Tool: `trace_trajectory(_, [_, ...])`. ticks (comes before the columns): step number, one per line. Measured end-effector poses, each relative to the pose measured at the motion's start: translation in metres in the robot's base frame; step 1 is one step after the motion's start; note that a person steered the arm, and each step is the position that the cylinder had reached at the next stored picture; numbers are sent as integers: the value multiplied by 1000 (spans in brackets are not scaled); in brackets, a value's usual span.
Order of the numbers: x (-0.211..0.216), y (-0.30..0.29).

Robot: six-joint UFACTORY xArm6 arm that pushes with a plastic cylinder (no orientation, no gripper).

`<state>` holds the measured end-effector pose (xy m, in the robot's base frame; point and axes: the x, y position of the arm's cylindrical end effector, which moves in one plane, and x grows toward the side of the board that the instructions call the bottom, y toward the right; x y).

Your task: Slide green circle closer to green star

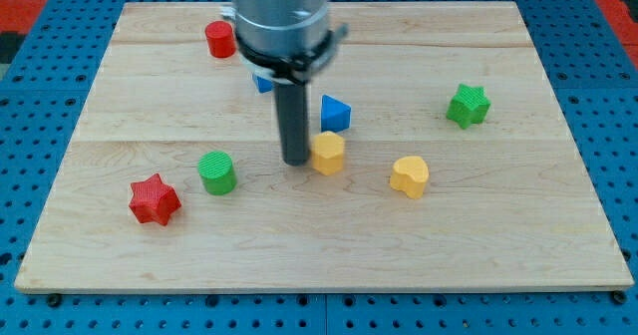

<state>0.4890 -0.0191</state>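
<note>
The green circle [216, 171] sits on the wooden board at the lower left of centre. The green star [468, 105] sits far off at the view's right. My tip [295, 160] rests on the board between them, right of the green circle with a gap, and just left of a yellow hexagon-like block [327, 153], close to or touching it.
A red star [155, 199] lies left and below the green circle. A blue triangular block [335, 113] is above the yellow hexagon. A yellow heart [409, 175] is lower right. A red cylinder [220, 39] is at top left. Another blue block [262, 82] is mostly hidden behind the arm.
</note>
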Motion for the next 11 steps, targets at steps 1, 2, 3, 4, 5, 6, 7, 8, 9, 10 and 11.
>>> trace_trajectory(1, [50,-20])
trace_trajectory(2, [51,-57])
trace_trajectory(3, [26,-110])
trace_trajectory(4, [15,-125])
trace_trajectory(5, [-6,-110])
trace_trajectory(6, [-35,-110])
trace_trajectory(7, [-49,-115])
trace_trajectory(8, [-57,-131])
trace_trajectory(9, [-66,-123])
trace_trajectory(10, [-78,-112])
trace_trajectory(11, [-83,-96])
